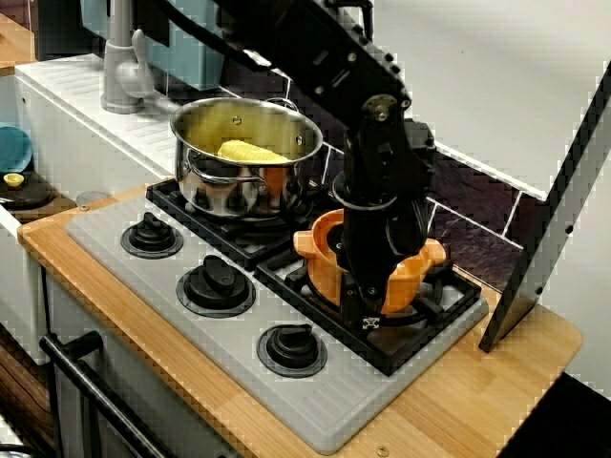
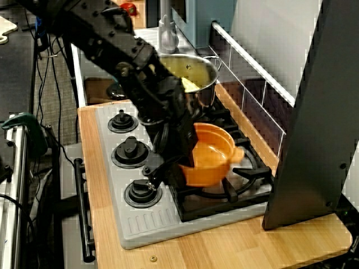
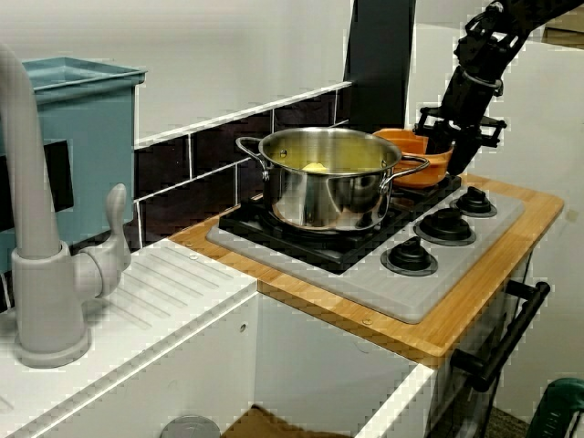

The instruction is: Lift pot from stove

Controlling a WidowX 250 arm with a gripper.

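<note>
pot (image 2: 212, 154): orange, tilted, its 3 o'clock side over the grate of the stove (image 2: 120, 185), rim clamped at 9 o'clock by the gripper (image 2: 182, 151), jaws narrow on the wall; steel pot (image 1: 244, 156): on the burner at 11 o'clock of the orange one, corn (image 1: 250, 151) inside; knobs (image 1: 216, 283): three, black, in a row along the front edge; faucet (image 3: 41, 265): grey, far left.

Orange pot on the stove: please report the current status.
Gripper shut on orange pot rim. Pot tilted, over black burner grate, stove under it. Steel pot with corn close behind, not touching.
</note>
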